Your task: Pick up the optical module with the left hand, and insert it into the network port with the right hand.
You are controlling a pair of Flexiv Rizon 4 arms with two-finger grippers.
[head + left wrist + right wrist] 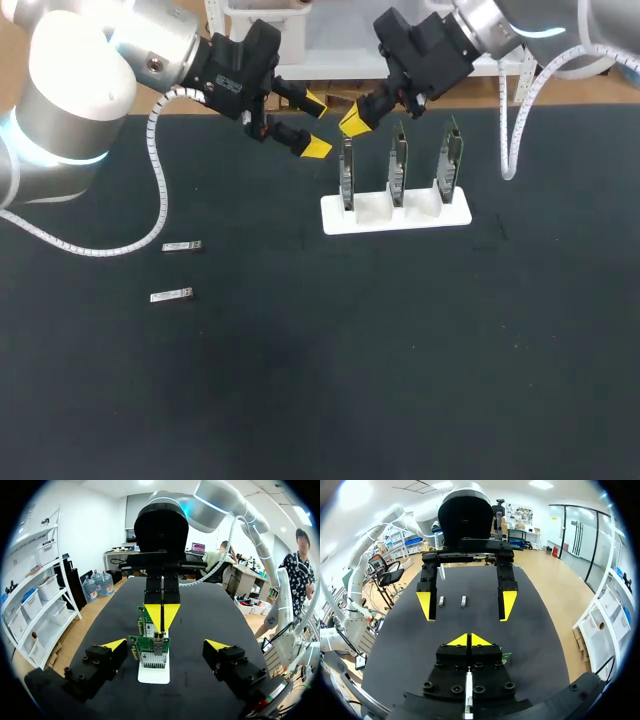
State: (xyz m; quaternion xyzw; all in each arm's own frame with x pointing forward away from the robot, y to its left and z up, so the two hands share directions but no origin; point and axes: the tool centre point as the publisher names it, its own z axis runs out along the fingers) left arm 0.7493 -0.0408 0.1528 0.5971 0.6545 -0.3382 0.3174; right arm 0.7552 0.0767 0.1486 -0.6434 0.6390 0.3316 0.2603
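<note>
Well apart from the open, empty left gripper [315, 125], toward the robot, optical modules [182, 245] lie crosswise; right gripper [355, 122] is closed.

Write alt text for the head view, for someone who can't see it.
The open left gripper and shut right gripper hover near the leftmost of three upright boards in a white stand. Two modules lie on the black table at left.
</note>
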